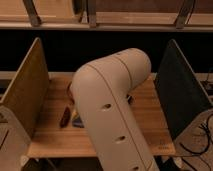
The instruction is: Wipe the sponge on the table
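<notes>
Counter (145, 120): wide, light-brown wooden planks with the grain running side to side. Its front edge is straight and partly hidden by the arm. The right half is bare wood from the arm to the right panel, apart from a small black object by the arm's edge, and this is the widest open stretch. The left half has a narrower bare strip along the left panel.
Arm (107, 100): a thick, smooth, cream-coloured tube bent at a rounded elbow. It has small round holes down its near face. It rises from the bottom edge and covers the middle of the counter.
Right panel (177, 95): upright, dark and matt with a slanted top. It closes off the counter's right edge.
Left panel (25, 95): upright, tan and board-like with a slanted top. It closes off the counter's left edge.
Shelf (125, 20): pale wood across the top, behind the counter, with dark shadow beneath it.
Cables (200, 140): thin dark loops outside the right panel.
Dark red object (65, 117): small and elongated. It lies on the counter left of the arm, apart from the left panel.
Blue-grey piece (78, 122): possibly the sponge. It is flat and sits just beside the red object, partly under the arm's edge.
Pincer: hidden behind the arm over the counter's middle. It is closed. Whether it has hold of anything cannot be told.
</notes>
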